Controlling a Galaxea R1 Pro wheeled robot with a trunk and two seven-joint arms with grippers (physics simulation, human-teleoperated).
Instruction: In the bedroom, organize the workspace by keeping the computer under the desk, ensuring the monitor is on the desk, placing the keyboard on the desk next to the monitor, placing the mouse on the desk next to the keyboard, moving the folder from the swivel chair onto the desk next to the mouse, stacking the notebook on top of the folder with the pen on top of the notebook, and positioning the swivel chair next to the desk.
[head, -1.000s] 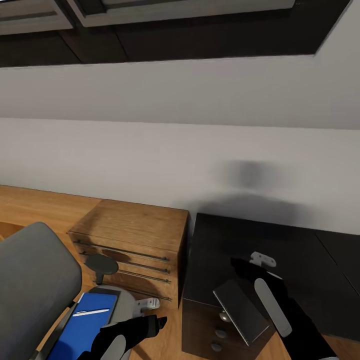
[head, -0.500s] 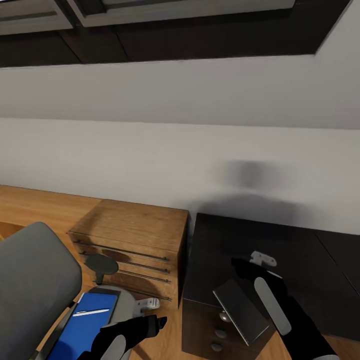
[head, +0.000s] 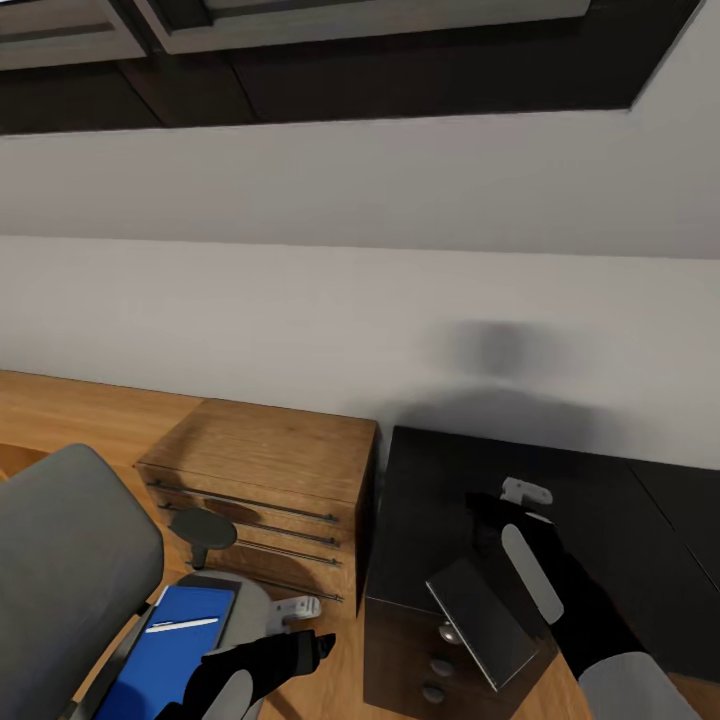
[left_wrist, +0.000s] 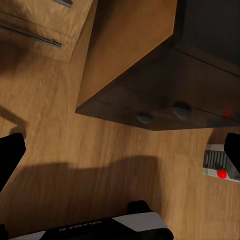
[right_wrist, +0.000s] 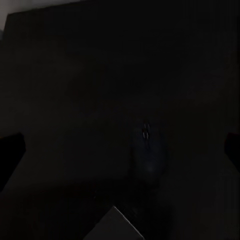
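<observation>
The right hand (head: 500, 508) is drifting back from the mouse, now lying on the tabletop (head: 600, 520), fingers spread and empty. The mouse (right_wrist: 148, 150) is sitting just beyond the notebook. The left hand (head: 300, 648) is hanging open near the folder (head: 165, 655), probably next.

Wall (head: 300, 300): plain white-grey, sloped above, shadowed at right.
Floor (head: 60, 410): light wood planks.
Cabinet (head: 270, 470): low, light wood, set against wall.
Skylight (head: 350, 60): dark.

Folder (head: 165, 650) on swivel chair (head: 70, 570) seat – cabinet (head: 265, 480) left of desk (head: 600, 520); mouse (right_wrist: 149, 150) seemingly on desk.
</observation>
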